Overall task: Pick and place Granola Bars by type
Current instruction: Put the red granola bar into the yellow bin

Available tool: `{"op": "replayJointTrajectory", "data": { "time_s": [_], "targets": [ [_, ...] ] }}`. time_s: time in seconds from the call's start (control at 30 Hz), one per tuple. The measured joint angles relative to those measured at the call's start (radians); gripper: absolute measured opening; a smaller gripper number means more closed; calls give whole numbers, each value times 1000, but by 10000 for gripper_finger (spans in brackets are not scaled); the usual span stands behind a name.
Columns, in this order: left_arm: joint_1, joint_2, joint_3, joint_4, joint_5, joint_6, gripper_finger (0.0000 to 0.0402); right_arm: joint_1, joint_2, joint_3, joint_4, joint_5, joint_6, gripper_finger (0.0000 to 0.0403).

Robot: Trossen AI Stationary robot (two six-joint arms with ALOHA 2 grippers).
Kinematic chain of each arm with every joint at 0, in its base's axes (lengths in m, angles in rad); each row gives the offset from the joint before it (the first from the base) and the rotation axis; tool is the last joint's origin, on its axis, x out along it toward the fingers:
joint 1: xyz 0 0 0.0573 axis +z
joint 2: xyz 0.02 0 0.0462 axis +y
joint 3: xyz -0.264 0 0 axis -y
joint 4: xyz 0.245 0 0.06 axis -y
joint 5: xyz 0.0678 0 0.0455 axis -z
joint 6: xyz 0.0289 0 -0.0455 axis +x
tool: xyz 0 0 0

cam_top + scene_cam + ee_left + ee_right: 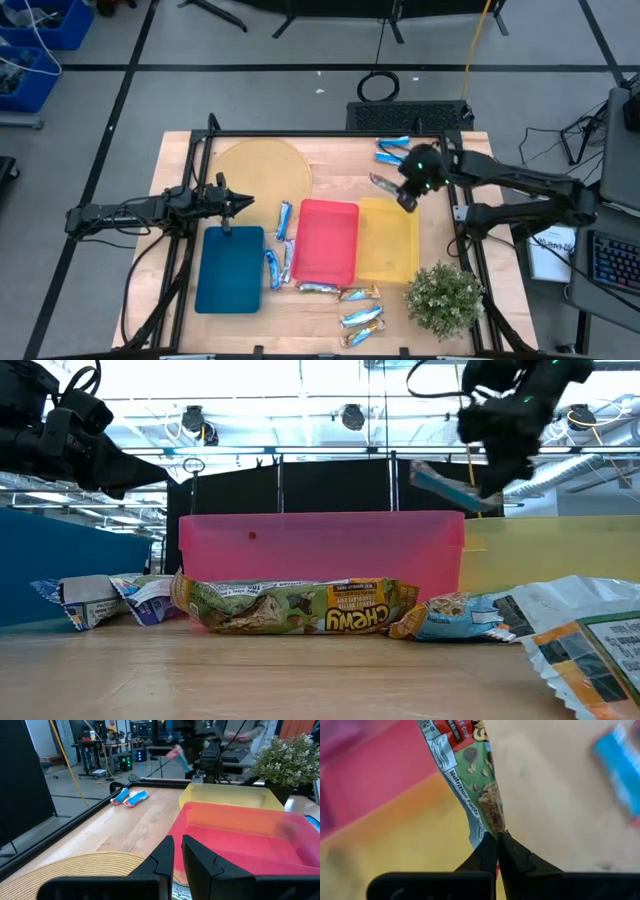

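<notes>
My right gripper (408, 198) hangs over the far edge of the yellow tray (390, 250), shut on a granola bar (385, 183) with a green, red and silver wrapper. That bar shows high up in the low view (445, 485). Two light blue bars (392, 150) lie on the table near its far edge. Other bars lie between the blue tray (230, 270) and the red tray (327, 240), and several lie near the table's near edge (358, 294). My left gripper (240, 205) waits slightly open above the blue tray's far edge. My right gripper pinches the bar's wrapper at one end (492, 827) between its two fingertips (487, 852). The bar lies along the line of the fingers and reaches away from them. It is lifted clear of the table and trays, tilted, its free end (420, 472) pointing toward the table's left.
A round woven mat (262, 165) lies at the far left of the table. A potted plant (445, 297) stands at the near right corner, beside the yellow tray. A black frame (330, 135) runs around the table's edges. A person's arm (245, 732) shows beyond the table.
</notes>
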Motion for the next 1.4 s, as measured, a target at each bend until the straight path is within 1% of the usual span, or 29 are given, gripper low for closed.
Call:
{"op": "replayJointTrajectory", "data": {
  "time_s": [0.07,0.2,0.3,0.4,0.63,0.8,0.9,1.3,1.4],
  "targets": [
    [0,0,0,1,0,0,47,64,-6,0,-47,0,72,0],
    [0,0,0,1,0,0,47,189,16,0,-66,-11,187,0],
    [0,0,0,1,0,-1,47,258,56,0,-68,-49,245,0],
    [0,0,0,1,0,-1,47,305,112,0,-81,-52,281,0],
    [0,0,0,1,0,-1,47,318,264,0,-106,-46,253,0],
    [0,0,0,-1,0,-1,47,311,337,0,-102,-47,244,0],
    [0,0,0,0,0,-1,47,310,355,0,-99,-44,246,3],
    [0,0,0,-1,0,0,47,310,360,0,-62,-43,244,57],
    [0,0,0,-1,0,0,47,310,351,0,-31,-3,228,70]
  ]
}}
